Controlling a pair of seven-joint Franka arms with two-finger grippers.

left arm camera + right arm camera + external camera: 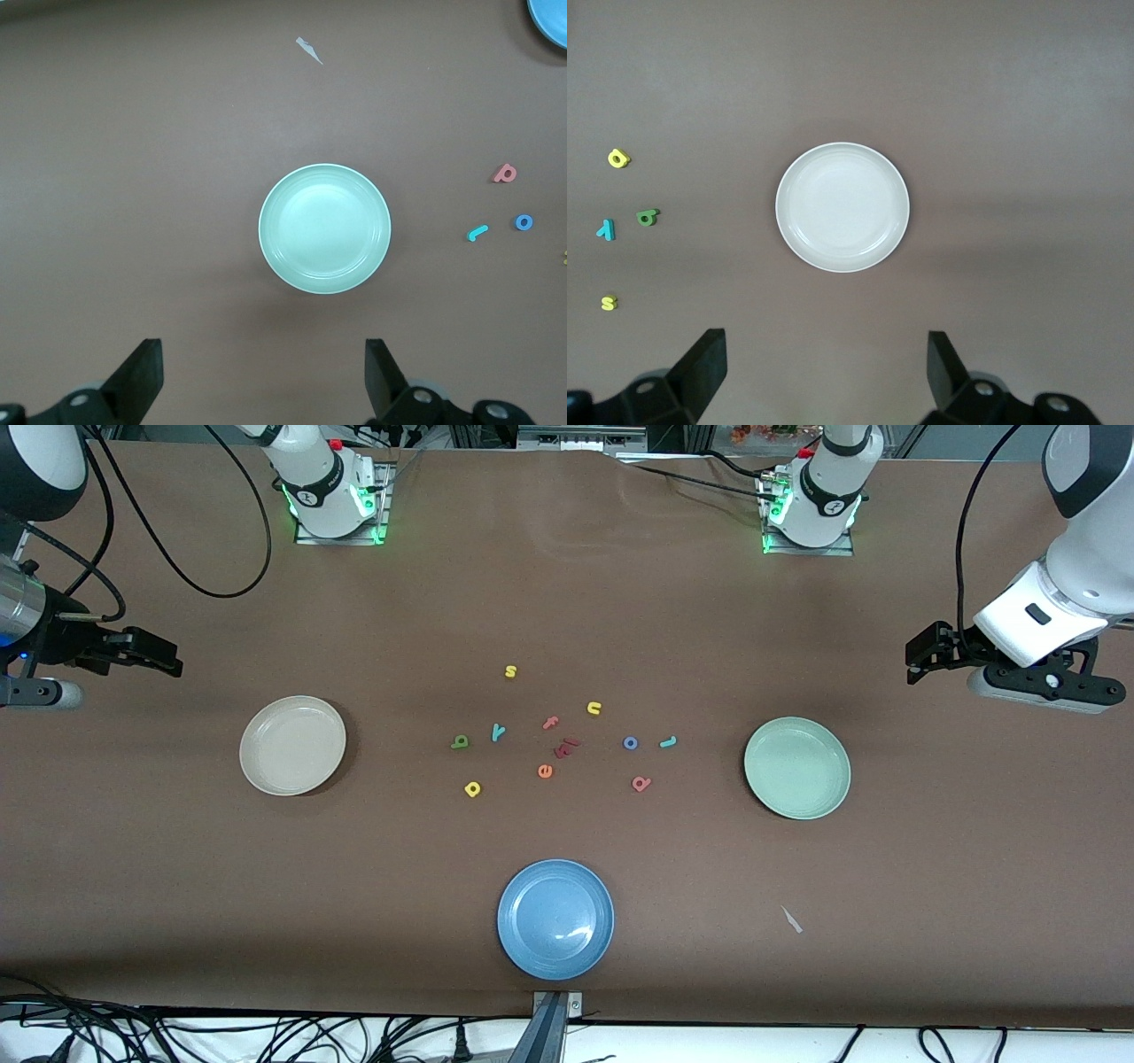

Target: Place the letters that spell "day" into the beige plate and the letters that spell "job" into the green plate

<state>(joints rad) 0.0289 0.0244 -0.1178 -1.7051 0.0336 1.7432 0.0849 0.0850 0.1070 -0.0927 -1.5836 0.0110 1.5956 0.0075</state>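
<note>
The beige plate (292,745) (842,206) lies empty toward the right arm's end of the table. The green plate (797,768) (324,227) lies empty toward the left arm's end. Between them are the yellow "a" (472,788) (618,158), green "d" (460,741) (648,216) and teal "y" (498,732) (606,229). Closer to the green plate lie the blue "o" (630,742) (524,222), teal "j" (668,741) (477,233) and pinkish-red "b" (641,783) (504,173). My right gripper (173,660) (827,367) hangs open and empty beside the beige plate. My left gripper (912,661) (264,372) hangs open and empty beside the green plate.
A blue plate (555,919) (551,18) sits nearest the front camera. Other letters lie among the task letters: yellow "s" (510,671) (608,302), yellow "u" (594,708), red "f" (551,723), orange "e" (545,771), a dark red piece (567,747). A white scrap (791,919) (310,50) lies on the table.
</note>
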